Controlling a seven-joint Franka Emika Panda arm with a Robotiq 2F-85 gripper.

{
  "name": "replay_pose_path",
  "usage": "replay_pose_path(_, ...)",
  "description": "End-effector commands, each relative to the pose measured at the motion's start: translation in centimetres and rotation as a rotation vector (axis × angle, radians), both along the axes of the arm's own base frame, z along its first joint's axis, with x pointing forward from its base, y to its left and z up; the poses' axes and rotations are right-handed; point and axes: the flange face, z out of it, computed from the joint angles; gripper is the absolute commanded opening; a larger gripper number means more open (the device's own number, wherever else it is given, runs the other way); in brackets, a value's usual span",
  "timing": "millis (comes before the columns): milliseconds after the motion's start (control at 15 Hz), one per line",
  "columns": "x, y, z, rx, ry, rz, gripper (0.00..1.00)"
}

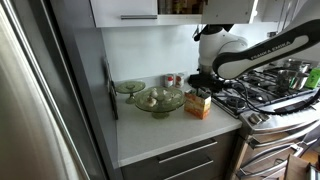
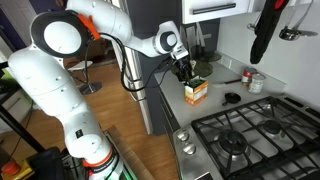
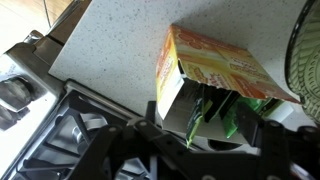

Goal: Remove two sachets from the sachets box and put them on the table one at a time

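The yellow-orange sachets box stands on the white table between the green bowls and the stove, and also shows in the other exterior view. In the wrist view the box is open towards the camera, with several dark green sachets standing upright inside. My gripper is open just above the box mouth, with a finger on either side of the sachets and nothing held. In both exterior views the gripper hovers right over the box.
Two green glass bowls stand on the counter beside the box; one rim shows in the wrist view. The steel gas stove adjoins the counter on the box's other side. Small jars stand at the back wall.
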Motion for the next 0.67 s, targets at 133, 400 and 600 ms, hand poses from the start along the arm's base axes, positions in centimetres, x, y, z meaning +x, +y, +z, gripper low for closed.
replay_pose_path(133, 1.1, -1.1, -0.6, -0.004, -0.007, -0.037, 0.34)
replay_pose_path(400, 1.1, -1.5, -0.5, 0.003, -0.005, -0.040, 0.03)
replay_pose_path(600, 0.6, -1.4, 0.7, 0.001, -0.014, -0.041, 0.00)
